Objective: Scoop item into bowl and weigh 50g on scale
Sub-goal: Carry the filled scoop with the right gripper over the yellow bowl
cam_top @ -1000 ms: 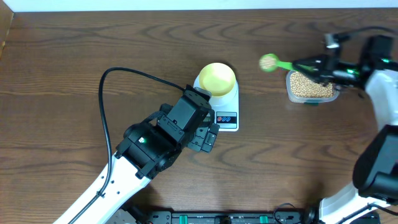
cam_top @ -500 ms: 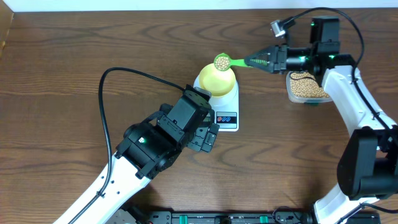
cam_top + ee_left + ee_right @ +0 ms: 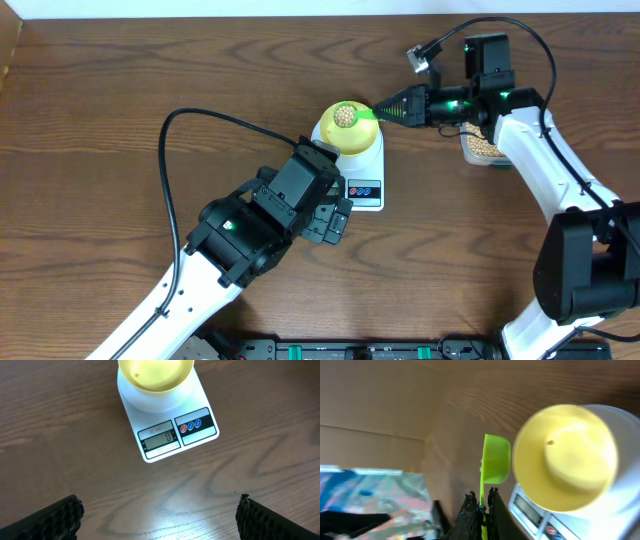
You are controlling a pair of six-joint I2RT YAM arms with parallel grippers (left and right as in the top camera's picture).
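Note:
The pale yellow bowl (image 3: 352, 130) stands on the white scale (image 3: 366, 188), whose display (image 3: 159, 440) reads 0. My right gripper (image 3: 398, 104) is shut on the handle of a green scoop (image 3: 362, 113). The scoop's head carries beans (image 3: 344, 115) and hangs over the bowl. In the right wrist view the scoop (image 3: 496, 459) stands edge-on beside the bowl (image 3: 565, 457), and one bean (image 3: 550, 442) lies inside. My left gripper (image 3: 338, 222) is open, high over the table just in front of the scale (image 3: 170, 425), with nothing between its fingers.
A clear plastic tub of beans (image 3: 482, 146) sits at the right, partly covered by my right arm. My left arm and its black cable (image 3: 175, 160) cross the lower left of the wooden table (image 3: 120, 90).
My right arm has carried the loaded scoop leftward from beside the tub to above the bowl. The left arm has not moved.

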